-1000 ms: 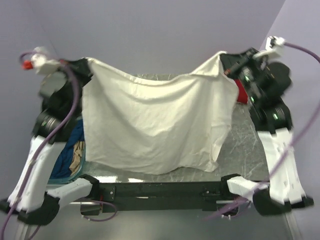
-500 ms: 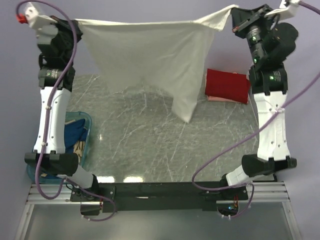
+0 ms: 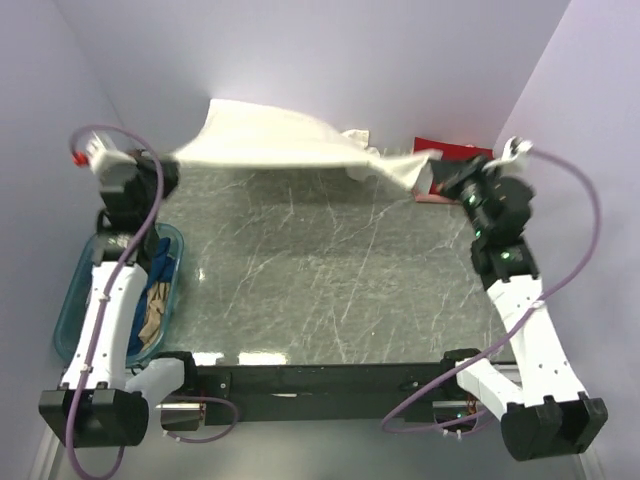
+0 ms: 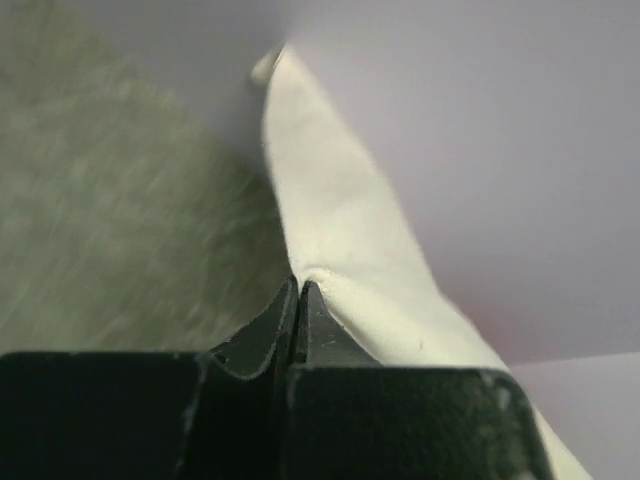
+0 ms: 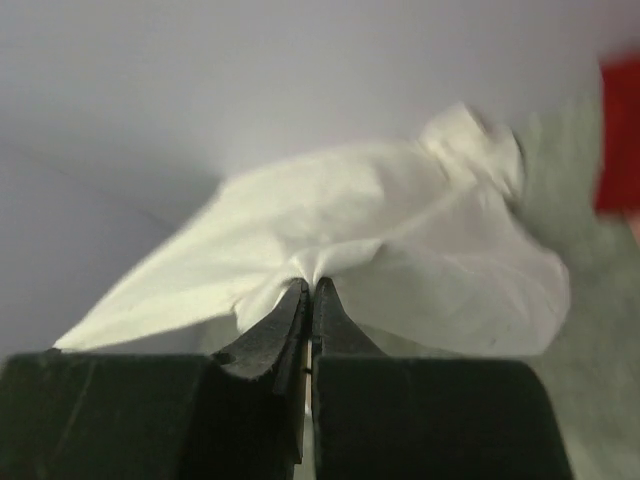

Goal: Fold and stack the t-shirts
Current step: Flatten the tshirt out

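Note:
A cream-white t-shirt (image 3: 270, 140) is held spread in the air between my grippers. My left gripper (image 3: 172, 160) is shut on its left corner; the left wrist view shows the cloth (image 4: 345, 230) pinched at the tips (image 4: 300, 285). My right gripper (image 3: 432, 172) is shut on the bunched right end, and the cloth (image 5: 400, 230) fans out from the tips (image 5: 311, 283) in the right wrist view. A folded red t-shirt (image 3: 450, 150) lies at the back right, just behind the right gripper. Blue and tan t-shirts (image 3: 160, 275) lie in the basket.
A teal plastic basket (image 3: 75, 300) stands at the table's left edge beside the left arm. The grey marbled table (image 3: 330, 270) stretches between the arms. Lilac walls close in at the back and both sides.
Both arms have dropped from holding the cream-white t-shirt high and hanging to lower, still well above the table. The shirt has gone forward and is now in the air, held up by both grippers.

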